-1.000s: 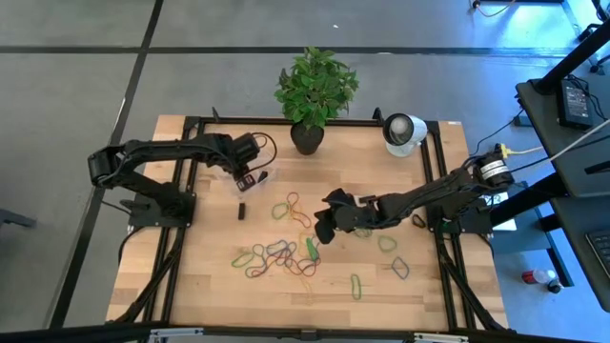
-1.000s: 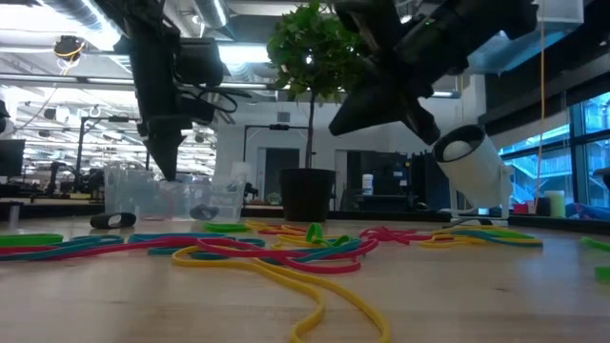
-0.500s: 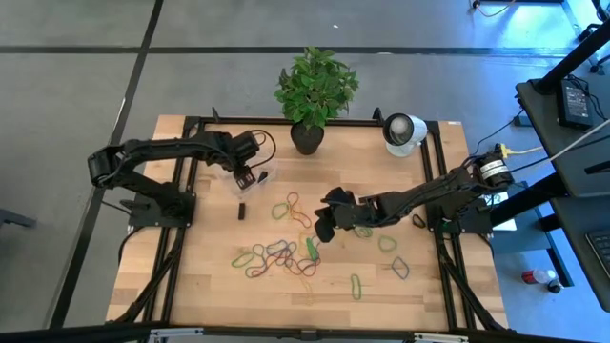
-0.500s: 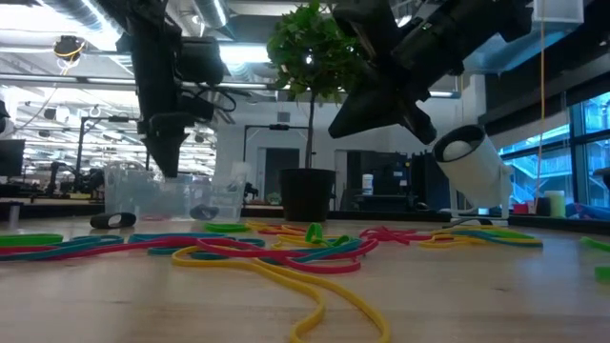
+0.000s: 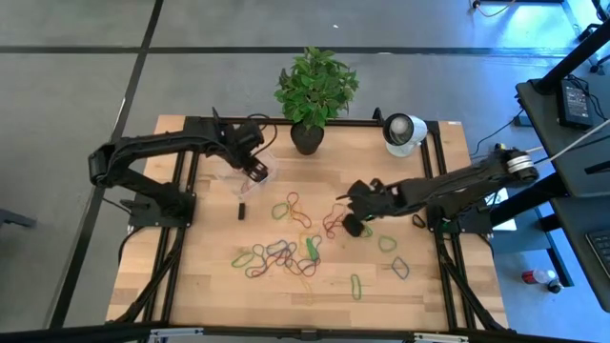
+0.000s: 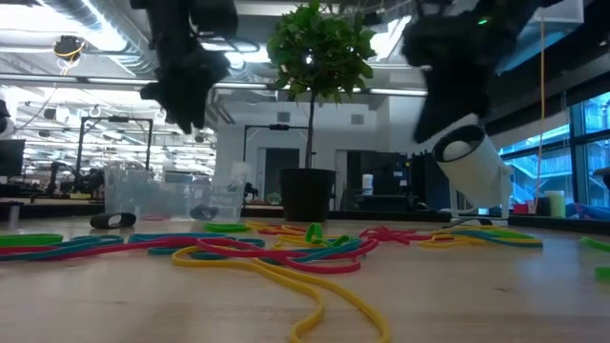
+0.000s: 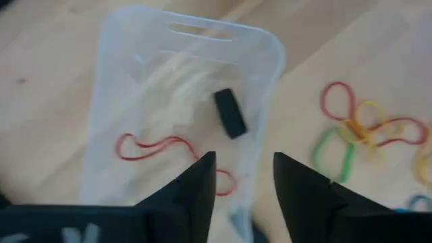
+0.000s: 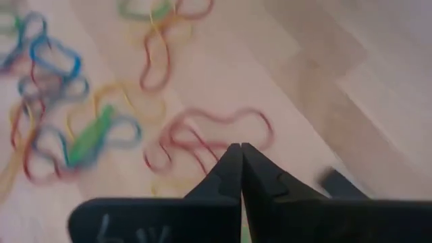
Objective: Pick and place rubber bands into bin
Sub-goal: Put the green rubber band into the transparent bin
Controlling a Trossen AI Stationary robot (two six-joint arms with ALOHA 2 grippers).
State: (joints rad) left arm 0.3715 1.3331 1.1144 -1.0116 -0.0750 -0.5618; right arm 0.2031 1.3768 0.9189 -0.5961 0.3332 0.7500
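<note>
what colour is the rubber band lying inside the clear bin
Red: a thin red rubber band lies in the clear bin beside a small black piece. It shows best in the left wrist view.

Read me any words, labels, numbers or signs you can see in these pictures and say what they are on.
No text can be read.
Right tool: pale marks on its dark body, too blurred to read.
Left tool: pale marks on its dark body, cut off and blurred.
Bin, rubber bands, plant pot, white round object: no lettering visible.
</note>
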